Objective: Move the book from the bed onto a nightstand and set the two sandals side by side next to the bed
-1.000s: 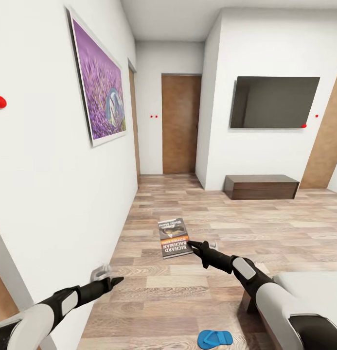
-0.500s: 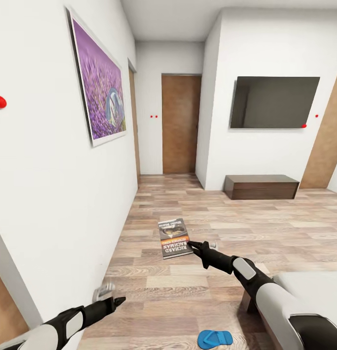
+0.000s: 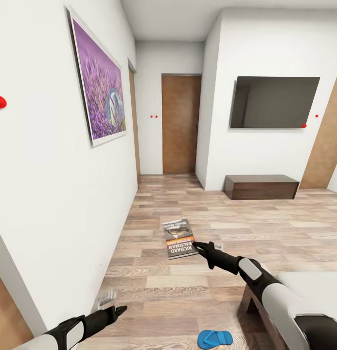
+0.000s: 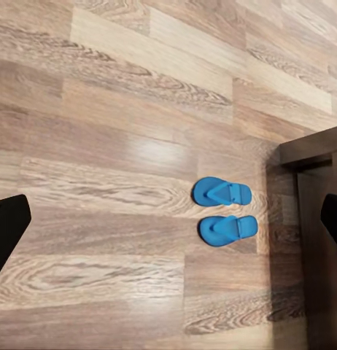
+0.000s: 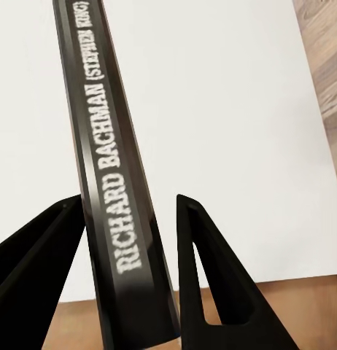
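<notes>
Near to far: two blue sandals (image 3: 215,338) on the floor at my 6 o'clock, beside the bed (image 3: 314,287) corner. My left gripper (image 3: 111,304) hangs spread wide, holding nothing. My right gripper (image 3: 201,247) pinches the book (image 3: 180,238) by its spine at 12 o'clock.

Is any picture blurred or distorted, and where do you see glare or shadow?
Head view: sharp, wide-angle, walls lean outward. Left wrist view: soft glare patch on the floor, short shadows beside the sandals. Right wrist view: the book very close, its spine lettering slightly blurred.
</notes>
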Controlling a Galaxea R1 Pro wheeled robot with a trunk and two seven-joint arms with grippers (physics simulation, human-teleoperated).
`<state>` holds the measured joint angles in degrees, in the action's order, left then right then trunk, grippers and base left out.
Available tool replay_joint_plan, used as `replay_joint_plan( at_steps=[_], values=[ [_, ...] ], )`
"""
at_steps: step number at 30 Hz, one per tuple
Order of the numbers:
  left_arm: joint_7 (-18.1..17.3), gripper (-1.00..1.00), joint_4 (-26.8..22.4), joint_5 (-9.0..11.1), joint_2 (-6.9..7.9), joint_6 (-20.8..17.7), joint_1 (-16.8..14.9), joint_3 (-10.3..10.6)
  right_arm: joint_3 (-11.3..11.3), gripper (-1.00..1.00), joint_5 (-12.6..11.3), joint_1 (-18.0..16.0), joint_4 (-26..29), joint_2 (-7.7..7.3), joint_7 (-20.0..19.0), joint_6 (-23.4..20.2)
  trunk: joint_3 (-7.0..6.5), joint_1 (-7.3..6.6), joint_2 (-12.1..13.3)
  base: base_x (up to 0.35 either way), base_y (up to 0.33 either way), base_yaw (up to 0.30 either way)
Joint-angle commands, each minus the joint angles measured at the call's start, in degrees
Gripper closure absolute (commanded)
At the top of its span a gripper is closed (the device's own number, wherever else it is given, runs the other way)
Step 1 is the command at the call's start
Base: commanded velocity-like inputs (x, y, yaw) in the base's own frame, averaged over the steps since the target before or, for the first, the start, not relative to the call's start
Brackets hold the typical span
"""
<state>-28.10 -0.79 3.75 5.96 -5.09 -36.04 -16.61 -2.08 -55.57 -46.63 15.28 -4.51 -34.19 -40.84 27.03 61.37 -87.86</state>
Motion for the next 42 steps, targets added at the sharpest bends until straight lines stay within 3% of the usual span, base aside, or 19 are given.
replay_joint_plan(
  at_steps=[1,12,42],
  values=[
    [-0.2,-1.0,-0.1,0.4,-0.04,-0.5,0.1,-0.2,-0.2,1.0,-0.3,0.0,0.0,-0.11,-0.1,-0.2,0.06,0.0,0.0,0.0,0.0,0.0],
    [-0.2,-1.0,-0.1,0.4,-1.1,-0.2,0.5,-0.2,-0.3,1.0,-0.4,0.0,-0.3,-0.4,-0.2,-0.2,0.06,0.0,0.0,0.0,0.0,0.0],
    [-0.3,-1.0,-0.1,0.4,-1.14,-0.2,0.5,-0.4,-0.2,1.0,-0.6,0.0,-0.3,-0.42,-0.2,-0.1,0.06,0.0,0.0,0.0,0.0,0.0]
  ],
)
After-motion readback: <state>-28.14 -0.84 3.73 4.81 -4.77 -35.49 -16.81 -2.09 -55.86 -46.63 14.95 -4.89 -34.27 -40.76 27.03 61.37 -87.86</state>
